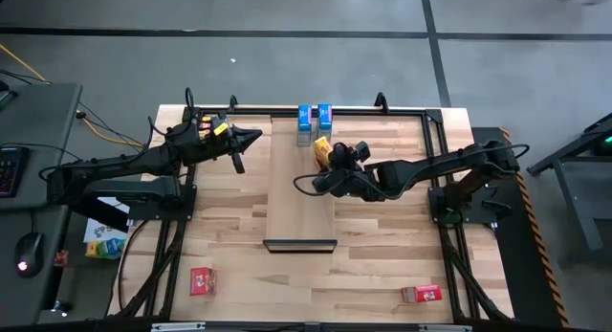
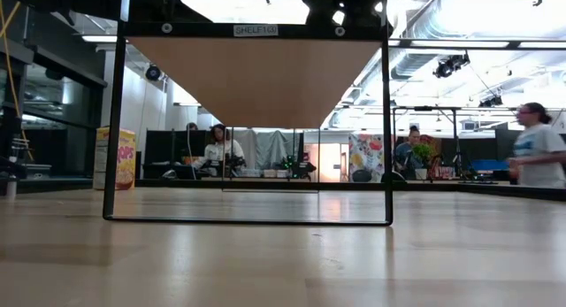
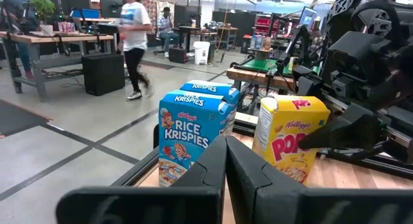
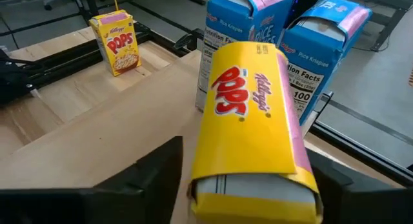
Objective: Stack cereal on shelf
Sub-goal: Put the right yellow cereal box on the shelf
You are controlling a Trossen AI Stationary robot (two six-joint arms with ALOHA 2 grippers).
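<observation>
The pale wood shelf plank (image 1: pixel 301 203) runs down the table's middle, its dark lip (image 1: pixel 299 244) at the near end. Two blue cereal boxes (image 1: pixel 314 116) stand upright side by side on its far end and also show in the right wrist view (image 4: pixel 284 37). My right gripper (image 1: pixel 331 158) is open around a yellow box (image 4: pixel 248 114) just near of them. A second yellow box (image 4: pixel 116 42) stands upright on the tabletop left of the plank, beside my left gripper (image 1: pixel 254 136), which is shut and empty. Two red boxes (image 1: pixel 202 280) (image 1: pixel 421 294) lie near the table's near edge. My right gripper is opening around the yellow box, its two fingers (image 4: pixel 155 179) on two opposite sides (image 4: pixel 197 179) near the end that faces the wrist. The fingers come from the table's right, slanting down. The box tilts toward the blue boxes; I cannot tell whether it touches the plank.
A black frame (image 1: pixel 435 179) runs around the plank's sides and along the table's far edge. Bare plank lies between the box at my right gripper and the lip. People sit and walk in the room beyond the table (image 2: pixel 535 143).
</observation>
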